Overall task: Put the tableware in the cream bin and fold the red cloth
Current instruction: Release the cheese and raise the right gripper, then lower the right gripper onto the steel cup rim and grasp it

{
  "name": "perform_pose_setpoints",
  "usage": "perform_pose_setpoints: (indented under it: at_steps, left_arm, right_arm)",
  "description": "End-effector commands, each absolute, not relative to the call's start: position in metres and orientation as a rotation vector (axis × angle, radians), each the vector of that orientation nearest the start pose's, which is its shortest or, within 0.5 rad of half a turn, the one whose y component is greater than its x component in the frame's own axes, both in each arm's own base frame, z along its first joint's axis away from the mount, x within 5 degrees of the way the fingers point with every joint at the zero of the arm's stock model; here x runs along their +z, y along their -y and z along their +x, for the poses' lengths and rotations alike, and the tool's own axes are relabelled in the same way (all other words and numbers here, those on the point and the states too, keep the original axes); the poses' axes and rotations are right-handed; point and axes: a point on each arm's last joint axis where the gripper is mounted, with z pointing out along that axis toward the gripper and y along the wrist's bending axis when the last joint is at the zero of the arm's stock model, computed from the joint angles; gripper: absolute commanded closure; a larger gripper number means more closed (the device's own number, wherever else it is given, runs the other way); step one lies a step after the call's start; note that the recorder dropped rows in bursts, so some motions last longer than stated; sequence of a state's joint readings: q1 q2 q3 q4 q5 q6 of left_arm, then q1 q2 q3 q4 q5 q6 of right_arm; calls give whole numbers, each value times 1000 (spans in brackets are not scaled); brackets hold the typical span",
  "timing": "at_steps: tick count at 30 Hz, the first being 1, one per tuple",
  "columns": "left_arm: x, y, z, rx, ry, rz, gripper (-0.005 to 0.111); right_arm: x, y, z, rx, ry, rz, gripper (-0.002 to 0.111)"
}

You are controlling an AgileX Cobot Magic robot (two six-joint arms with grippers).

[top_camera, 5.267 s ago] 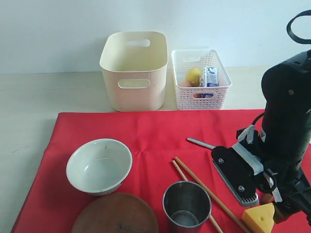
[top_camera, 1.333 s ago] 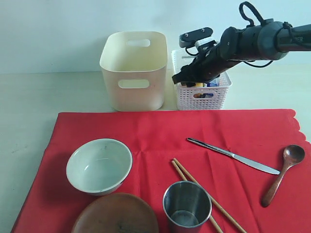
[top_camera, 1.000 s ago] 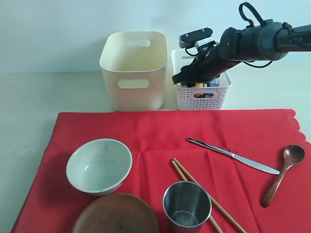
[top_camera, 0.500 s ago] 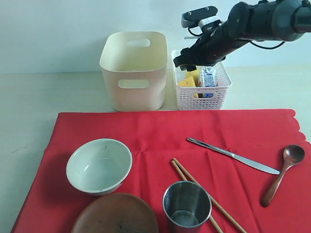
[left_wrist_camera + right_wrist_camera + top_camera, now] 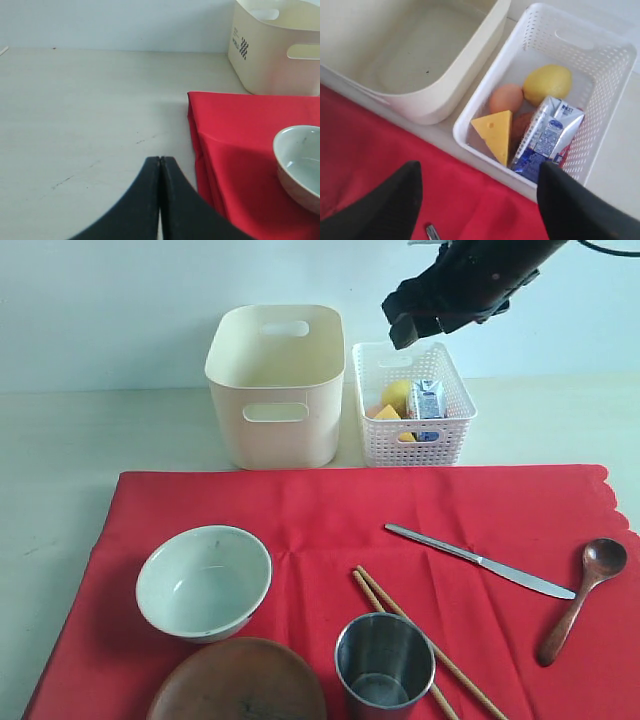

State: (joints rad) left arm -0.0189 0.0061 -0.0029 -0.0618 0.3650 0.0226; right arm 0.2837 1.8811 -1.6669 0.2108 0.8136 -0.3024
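The red cloth [image 5: 330,530] lies flat, carrying a pale bowl [image 5: 204,582], a wooden plate [image 5: 240,682], a steel cup [image 5: 384,662], chopsticks [image 5: 420,638], a silver knife [image 5: 480,560] and a wooden spoon [image 5: 583,595]. Behind it stands the cream bin [image 5: 275,385], with nothing inside. My right gripper [image 5: 477,172] is open and holds nothing, raised above the white basket; in the exterior view its fingers show. My left gripper [image 5: 160,160] is shut with nothing in it, low over the bare table beside the cloth's left edge [image 5: 200,145] and the bowl [image 5: 300,165].
A white perforated basket [image 5: 455,425] right of the cream bin holds cheese [image 5: 495,132], an egg [image 5: 506,97], a lemon [image 5: 547,84] and a blue milk carton [image 5: 547,137]. Pale tabletop [image 5: 60,460] runs left of the cloth. A wall stands behind the bins.
My right arm has risen up and away from the white basket, leaving the cheese inside it. The tableware and the cloth have not moved.
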Motion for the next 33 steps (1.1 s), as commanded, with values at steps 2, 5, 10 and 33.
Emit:
perform_pose_setpoints:
  at_steps: [2,5,10,33]
  left_arm:
    - [181,3,53,-61,-1836,4,107]
    - [181,3,53,-61,-1836,4,107]
    - [181,3,53,-61,-1836,4,107]
    - [181,3,53,-61,-1836,4,107]
  right_arm:
    - [322,-120,370,250,-2439,-564,45]
    - [328,-114,347,258,-2438,-548,45]
    - [334,-106,318,265,-2438,-527,45]
    - [332,-103,212,406,-2390,-636,45]
